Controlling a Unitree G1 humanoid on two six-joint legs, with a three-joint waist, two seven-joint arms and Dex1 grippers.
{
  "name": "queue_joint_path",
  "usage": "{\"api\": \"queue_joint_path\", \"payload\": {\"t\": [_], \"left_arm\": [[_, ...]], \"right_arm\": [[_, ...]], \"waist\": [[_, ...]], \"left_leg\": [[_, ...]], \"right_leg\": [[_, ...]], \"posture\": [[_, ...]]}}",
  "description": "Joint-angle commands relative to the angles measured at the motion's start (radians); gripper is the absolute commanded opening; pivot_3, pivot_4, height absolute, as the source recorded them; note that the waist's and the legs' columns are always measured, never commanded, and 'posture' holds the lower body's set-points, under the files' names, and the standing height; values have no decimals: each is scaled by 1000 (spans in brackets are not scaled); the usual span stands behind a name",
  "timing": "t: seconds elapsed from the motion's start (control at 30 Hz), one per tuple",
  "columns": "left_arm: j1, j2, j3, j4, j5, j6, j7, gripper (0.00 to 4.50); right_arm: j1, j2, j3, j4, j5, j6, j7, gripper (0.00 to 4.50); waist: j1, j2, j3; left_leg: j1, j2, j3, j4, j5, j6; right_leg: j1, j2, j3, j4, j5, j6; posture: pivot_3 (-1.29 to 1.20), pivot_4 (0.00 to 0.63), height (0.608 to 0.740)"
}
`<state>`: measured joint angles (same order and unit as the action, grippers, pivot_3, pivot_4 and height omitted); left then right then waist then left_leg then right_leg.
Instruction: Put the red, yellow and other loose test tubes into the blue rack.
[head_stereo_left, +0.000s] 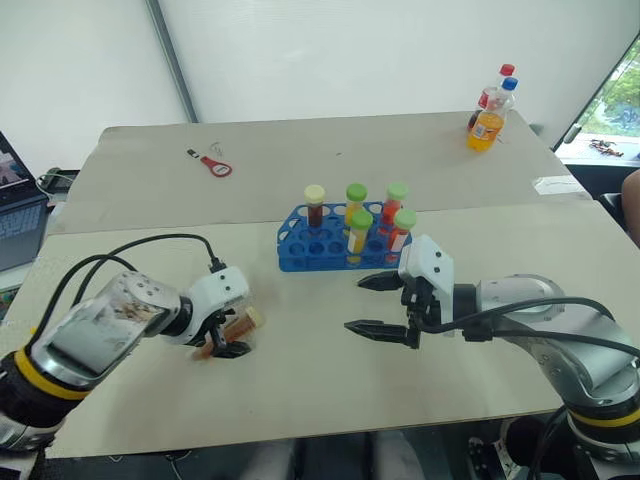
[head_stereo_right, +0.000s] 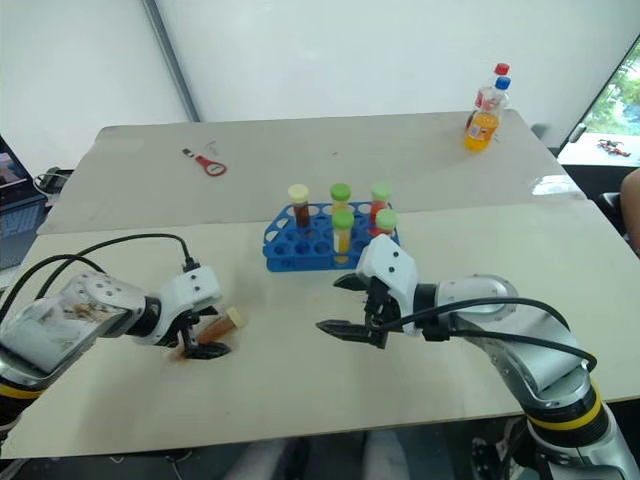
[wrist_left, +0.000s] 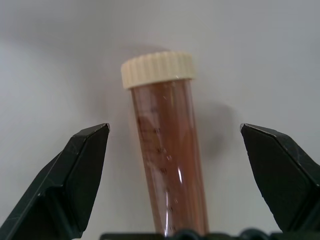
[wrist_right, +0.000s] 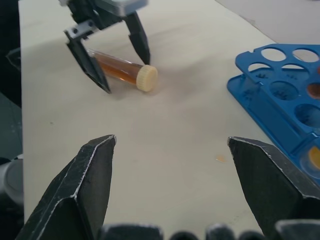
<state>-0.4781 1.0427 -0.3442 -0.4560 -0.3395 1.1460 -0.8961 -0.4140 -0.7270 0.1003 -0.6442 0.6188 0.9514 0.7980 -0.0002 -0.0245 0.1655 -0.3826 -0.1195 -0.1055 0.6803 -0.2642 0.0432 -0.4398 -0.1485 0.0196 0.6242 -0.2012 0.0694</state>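
Five capped tubes already stand upright in the bright blue plastic rack with its grid of round holes (head_stereo_left: 335, 243), so what's left is the last loose one: a clear plastic test tube of amber-brown liquid with a ribbed cream cap (wrist_right: 123, 70), lying on its side on the pale surface (head_stereo_left: 300, 370) well apart from the rack, toward the robot's left. The left end effector (head_stereo_left: 222, 337) is down over it, black fingers (wrist_left: 75, 180) spread wide on either side of the tube's body, not yet touching it as far as I can see. So the step in hand looks like the pickup. Next it should close squarely on the tube, lift it, tip it upright and carry it to a free hole. The right end effector (head_stereo_left: 382, 305) hovers near the rack's front edge, fingers wide apart and holding nothing.
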Motion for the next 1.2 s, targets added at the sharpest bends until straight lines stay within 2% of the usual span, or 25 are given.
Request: {"api": "queue_joint_path", "payload": {"t": [0.03, 0.17, 0.2, 0.27, 0.43, 0.47, 0.63, 0.73, 0.8, 0.87, 0.9, 0.97, 1.07, 1.2], "left_arm": [[-35, 14, -31, 10, 45, -2, 12, 4500], [-32, 17, -64, 9, 65, -16, 6, 4500], [-31, 14, -70, 10, 69, -19, 7, 4236], [-29, 6, -81, 13, 76, -20, 11, 3681], [2, 17, -95, 3, 86, -35, 9, 1300], [8, 25, -98, 3, 91, -46, 3, 943], [-18, 41, -79, 55, 109, -113, -38, 866], [-71, 65, -50, 103, 94, -185, -132, 866], [-151, 24, -13, 145, 49, -185, -175, 866], [-231, -83, 65, 192, -20, -199, -168, 866], [-253, -179, 143, 207, -80, -235, -138, 866], [-275, -294, 235, 221, -145, -240, -98, 866], [-280, -405, 288, 230, -146, -291, -23, 866], [-305, -608, 323, 361, -78, -496, 141, 866]], "right_arm": [[-10, 7, -61, -31, 65, 39, -28, 3969], [-24, 0, -79, -27, 97, 71, -47, 3969], [-25, -6, -81, -26, 103, 79, -49, 3990], [-24, -23, -85, -29, 112, 91, -48, 3996], [-18, -67, -100, -49, 147, 114, -47, 3996], [-18, -72, -105, -51, 154, 118, -47, 3996], [-21, -89, -121, -51, 177, 126, -63, 3996], [-3, -107, -130, -55, 173, 112, -60, 3996], [12, -112, -139, -60, 165, 85, -56, 3996], [31, -109, -147, -67, 119, 15, -63, 3996], [42, -104, -145, -69, 67, -48, -77, 3996], [55, -100, -142, -68, 17, -116, -86, 3996], [67, -115, -144, -68, -4, -160, -62, 3996], [61, -141, -173, -77, 50, -86, -72, 3996]], "waist": [[1, 0, 0], [0, 0, 0], [0, 0, 0], [1, 0, 0], [2, 0, 0], [3, 0, 0], [3, 0, 0], [2, 0, 0], [5, 0, 0], [19, 0, 0], [21, 0, 0], [23, -1, 0], [6, -1, 0], [3, -1, 0]], "left_leg": [[0, 0, 0, 0, 0, 0], [1, 0, 0, 0, 0, -1], [1, 0, 0, 0, 0, -1], [1, 0, 0, 0, 0, 0], [2, 0, 0, 0, 0, 0], [2, 0, 0, 0, 0, 0], [3, 1, 0, 0, 0, 0], [2, 1, 0, 0, 0, 0], [2, 1, 0, 0, 0, 0], [-1, 0, -1, 1, 0, 0], [-2, 0, -1, 3, 0, 0], [-4, 0, -1, 6, 2, -2], [-6, -2, -1, 14, 2, -3], [-6, -2, -1, 14, 1, -3]], "right_leg": [[0, 0, 0, 0, 0, 0], [-1, 0, 0, 0, 0, 0], [0, 0, 0, 0, 0, 0], [0, 0, 0, 0, 0, 0], [1, 0, 0, 0, 0, 0], [1, 0, 0, 0, 0, 0], [2, 0, 0, 1, 0, 0], [1, 0, 0, 1, 0, -1], [0, 0, -1, 1, 1, -1], [0, 0, -3, 0, 1, -1], [0, 0, -3, 0, 1, -1], [1, -1, -4, 0, 1, -1], [0, -2, -3, 1, 1, 1], [0, -2, -3, 0, 1, 0]], "posture": [[0, 150, 740], [0, 150, 740], [0, 150, 740], [0, 150, 740], [0, 150, 740], [0, 150, 740], [0, 150, 740], [0, 150, 740], [0, 150, 740], [0, 150, 740], [0, 150, 740], [0, 150, 740], [0, 150, 740], [0, 150, 740]]}}
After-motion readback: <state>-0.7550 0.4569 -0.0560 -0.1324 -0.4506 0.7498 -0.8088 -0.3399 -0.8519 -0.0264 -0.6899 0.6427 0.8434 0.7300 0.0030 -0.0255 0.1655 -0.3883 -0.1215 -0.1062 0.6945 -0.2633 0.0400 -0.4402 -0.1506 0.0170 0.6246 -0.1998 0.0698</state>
